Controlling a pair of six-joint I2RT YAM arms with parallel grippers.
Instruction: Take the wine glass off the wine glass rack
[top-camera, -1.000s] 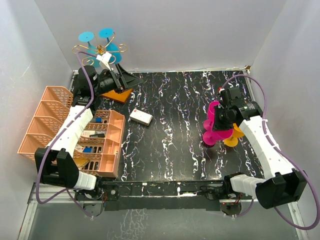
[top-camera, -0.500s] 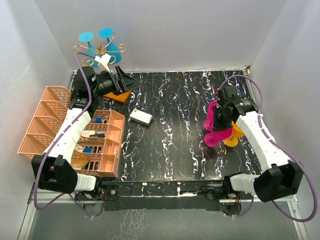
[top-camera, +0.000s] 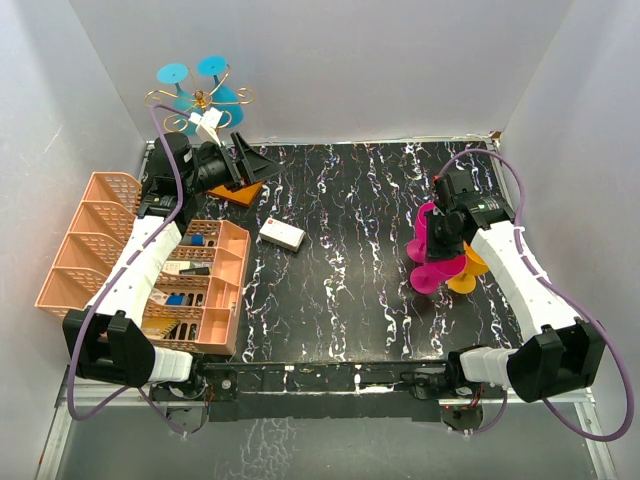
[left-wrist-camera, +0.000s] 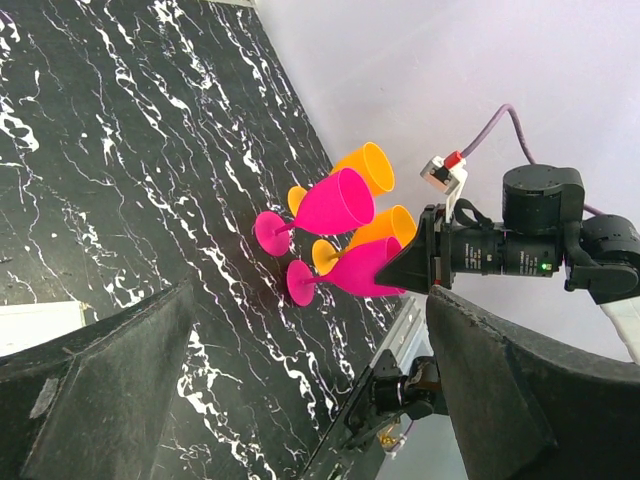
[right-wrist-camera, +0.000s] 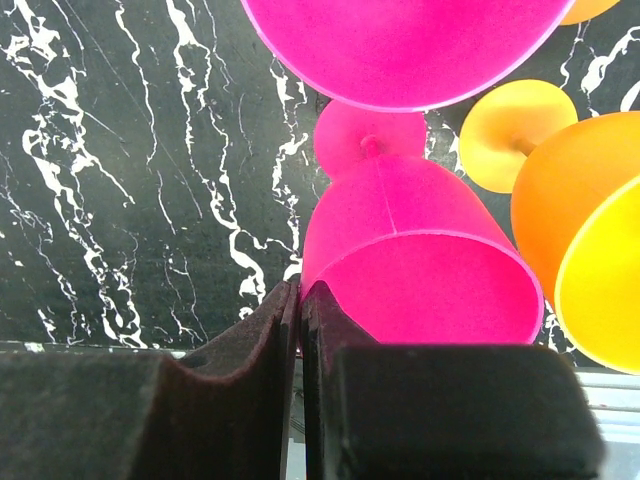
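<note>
While my right gripper (right-wrist-camera: 301, 300) is pinched shut on what looks like the rim of a pink glass (right-wrist-camera: 420, 240), that glass stands on the black marble table (top-camera: 340, 270) at the right of the overhead view. It sits packed against another pink glass (right-wrist-camera: 400, 40) and the orange glasses (right-wrist-camera: 590, 230). I judge this to be the tail of a set-down, with the letting go not yet done.

The wine glass rack (top-camera: 200, 100) stands at the upper left of the overhead view, on its wooden base (top-camera: 240, 190) beyond the peach basket (top-camera: 100, 230). Blue wine glasses (top-camera: 173, 73) hang from its gold curls, round feet uppermost. My left gripper (left-wrist-camera: 310, 300) is spread wide and holds nothing. It sits high over the table, well above the rack's base, and its camera looks across the table rather than at any glass.

Next, I think, the right fingers must part and back away without nudging the crowded glasses. The left gripper has to move to a blue stem, close on it gently and slide the foot out along its curl, since the light wire could tip.
</note>
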